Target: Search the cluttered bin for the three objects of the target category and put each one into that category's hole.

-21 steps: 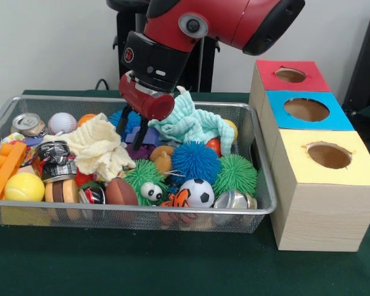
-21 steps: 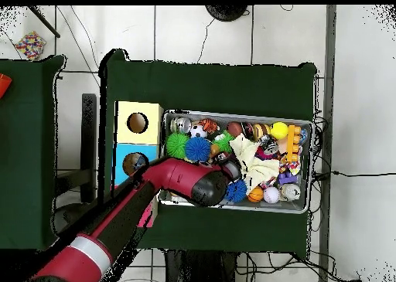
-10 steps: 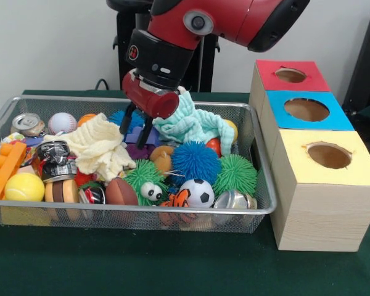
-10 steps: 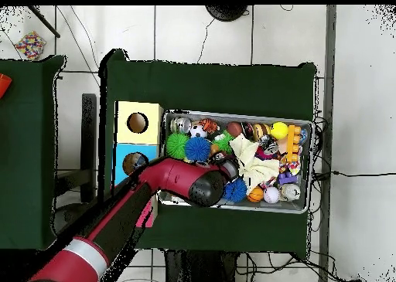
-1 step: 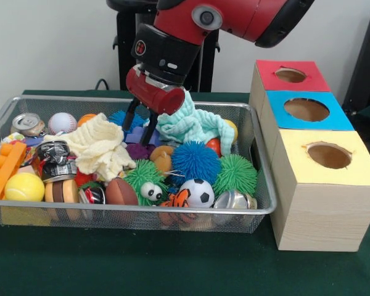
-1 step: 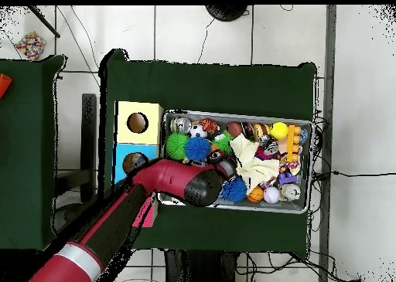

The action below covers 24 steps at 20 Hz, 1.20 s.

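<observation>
Gripper [image 5: 142,125] hangs over the back half of the wire bin [image 5: 259,206], its two fingers [image 5: 131,113] parted and empty. Directly beneath lie purple blocks [image 5: 137,137]; the cream cloth [image 5: 102,147] sits just left of it and the mint cloth [image 5: 191,123] touches its right side. Toys fill the bin to every rim. Well right of the gripper, beyond the bin's edge, stands the box [image 5: 317,185] with red, blue and yellow holes on the green tabletop [image 5: 172,265].
</observation>
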Motion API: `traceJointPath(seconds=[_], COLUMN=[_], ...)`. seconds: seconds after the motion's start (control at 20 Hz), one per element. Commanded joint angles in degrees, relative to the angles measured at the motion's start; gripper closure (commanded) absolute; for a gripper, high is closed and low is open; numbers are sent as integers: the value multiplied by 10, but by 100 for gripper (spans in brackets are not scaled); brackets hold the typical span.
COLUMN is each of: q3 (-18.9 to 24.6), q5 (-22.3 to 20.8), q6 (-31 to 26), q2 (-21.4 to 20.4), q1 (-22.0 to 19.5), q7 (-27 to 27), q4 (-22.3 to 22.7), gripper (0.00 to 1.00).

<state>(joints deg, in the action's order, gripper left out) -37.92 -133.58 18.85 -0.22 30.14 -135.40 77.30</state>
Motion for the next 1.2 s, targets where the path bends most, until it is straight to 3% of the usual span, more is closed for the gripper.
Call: traceJointPath(seconds=[0.05, 0.65, 1.2], q3=[48, 65, 92], q5=[-18, -36, -29], q6=[8, -20, -61], q2=[-22, 14, -8], q1=[-4, -22, -34], q7=[112, 99, 137], q4=[43, 41, 67], gripper=[0, 0, 0])
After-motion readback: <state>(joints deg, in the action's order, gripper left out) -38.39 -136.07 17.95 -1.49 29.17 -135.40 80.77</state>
